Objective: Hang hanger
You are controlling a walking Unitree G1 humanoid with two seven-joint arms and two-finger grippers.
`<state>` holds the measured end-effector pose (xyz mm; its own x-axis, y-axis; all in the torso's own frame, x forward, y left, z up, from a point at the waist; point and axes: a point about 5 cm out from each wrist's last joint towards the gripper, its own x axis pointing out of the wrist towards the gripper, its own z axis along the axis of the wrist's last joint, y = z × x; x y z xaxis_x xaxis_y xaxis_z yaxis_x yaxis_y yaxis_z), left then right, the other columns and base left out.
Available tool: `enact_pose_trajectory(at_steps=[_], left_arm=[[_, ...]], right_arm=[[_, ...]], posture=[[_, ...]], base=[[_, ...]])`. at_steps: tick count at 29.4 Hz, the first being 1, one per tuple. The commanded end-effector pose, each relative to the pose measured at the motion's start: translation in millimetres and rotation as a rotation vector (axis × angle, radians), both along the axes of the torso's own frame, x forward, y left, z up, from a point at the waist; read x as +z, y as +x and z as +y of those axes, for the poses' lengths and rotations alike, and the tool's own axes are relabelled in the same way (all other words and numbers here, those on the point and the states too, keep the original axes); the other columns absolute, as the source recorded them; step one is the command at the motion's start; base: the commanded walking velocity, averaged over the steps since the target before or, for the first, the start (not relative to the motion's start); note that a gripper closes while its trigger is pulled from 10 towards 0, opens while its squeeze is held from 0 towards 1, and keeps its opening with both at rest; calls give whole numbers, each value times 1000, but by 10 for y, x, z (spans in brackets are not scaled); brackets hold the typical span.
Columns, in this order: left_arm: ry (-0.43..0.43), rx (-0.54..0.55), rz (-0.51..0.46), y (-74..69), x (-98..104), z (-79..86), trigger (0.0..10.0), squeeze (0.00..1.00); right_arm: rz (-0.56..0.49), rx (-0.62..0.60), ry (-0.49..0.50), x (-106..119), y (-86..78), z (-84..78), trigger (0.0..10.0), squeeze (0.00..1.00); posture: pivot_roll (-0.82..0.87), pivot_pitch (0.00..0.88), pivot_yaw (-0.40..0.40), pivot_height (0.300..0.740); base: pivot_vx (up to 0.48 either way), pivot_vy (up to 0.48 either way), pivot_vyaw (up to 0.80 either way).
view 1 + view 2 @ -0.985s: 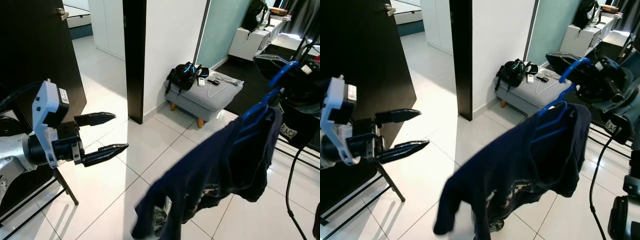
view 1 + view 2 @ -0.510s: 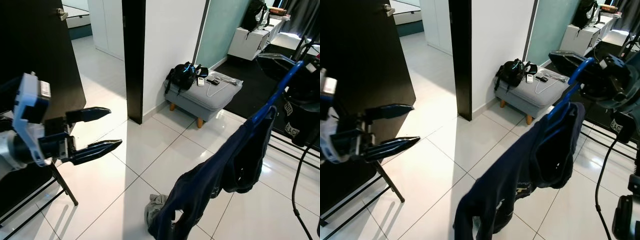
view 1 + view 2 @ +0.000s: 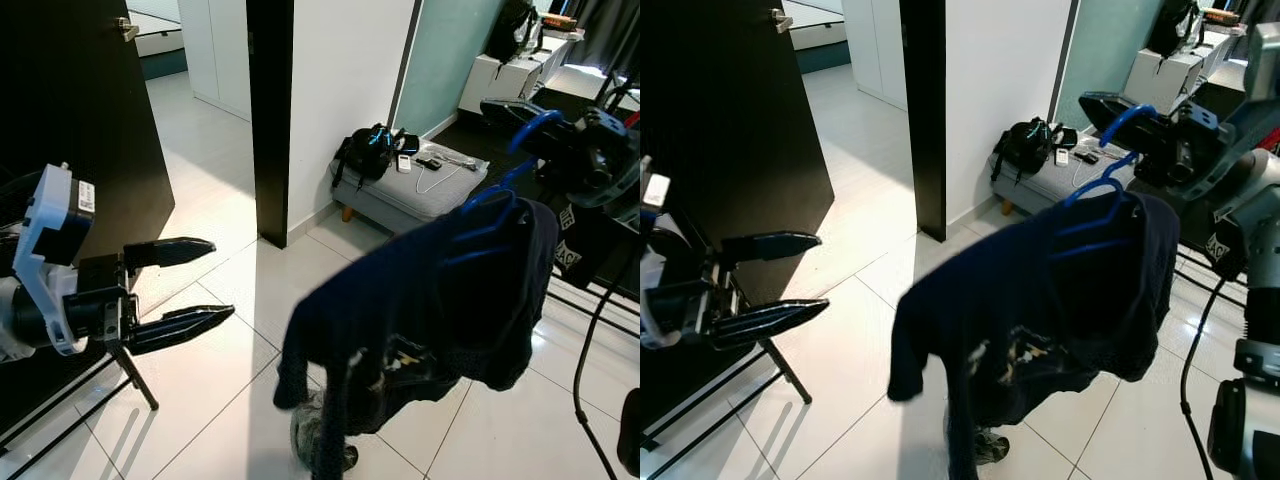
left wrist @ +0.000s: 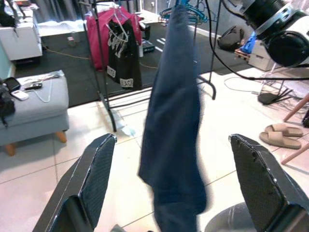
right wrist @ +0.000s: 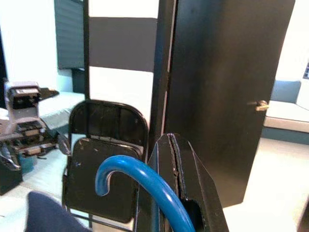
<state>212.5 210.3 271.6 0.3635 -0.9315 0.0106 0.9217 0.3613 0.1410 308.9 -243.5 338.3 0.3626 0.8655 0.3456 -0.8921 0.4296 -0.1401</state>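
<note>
A blue plastic hanger (image 3: 492, 213) carries a dark navy garment (image 3: 430, 300) that hangs in mid-air over the tiled floor. My right gripper (image 3: 508, 110) is shut on the hanger just below its hook (image 5: 137, 181), at the upper right. One black finger (image 5: 186, 186) presses against the blue hook. My left gripper (image 3: 220, 278) is open at the left, at about waist height, well apart from the garment. Between its fingers (image 4: 99, 166) the left wrist view looks at the garment (image 4: 176, 121) from the side.
A clothes rack (image 4: 116, 38) with red and black clothes stands behind the garment. A grey ottoman (image 3: 420, 190) with a black bag is by the wall. There is a dark door (image 3: 80, 100) at left, a folding chair (image 5: 104, 159) under my left arm and a grey cloth (image 3: 305, 435) on the floor.
The hanger and garment swung: the cloth hung narrow and low half a second ago and now spreads wide, further left. My left gripper has stayed open and drifted slightly.
</note>
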Motion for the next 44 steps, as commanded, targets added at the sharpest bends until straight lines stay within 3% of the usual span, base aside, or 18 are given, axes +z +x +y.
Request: enact_pose_trajectory(at_steps=[1, 9, 15, 19, 28, 40, 44], left_arm=[[-6, -33, 20, -25, -35, -70, 10000, 0], [-34, -50, 29, -6, -78, -158, 10000, 0], [-63, -76, 46, 30, -187, -383, 10000, 0], [-42, -12, 33, 157, -292, -513, 10000, 0], [-70, 80, -13, 297, -270, -510, 10000, 0], [4, 163, -39, 328, -246, -305, 10000, 0], [32, 177, -28, 342, -333, -350, 10000, 0]], right_arm=[[-36, 5, 6, 72, 0, 29, 0, 0], [-49, 2, 14, 105, 4, 53, 0, 0], [-68, -2, 26, 150, 11, 75, 0, 0], [-78, 18, 37, 170, -1, 108, 0, 0], [-84, 25, 41, 190, -18, 107, 0, 0], [-90, 29, 46, 211, -20, 98, 0, 0], [-94, 38, 51, 218, -16, 113, 0, 0]], posture=[[31, 0, -49, 740], [28, 0, -49, 740], [27, 0, -46, 740], [26, 0, -45, 740], [26, 0, -44, 740], [25, 0, -45, 740], [27, 0, -49, 740]], base=[[0, 0, 0], [0, 0, 0], [0, 0, 0], [0, 0, 0], [0, 0, 0], [0, 0, 0], [0, 0, 0]])
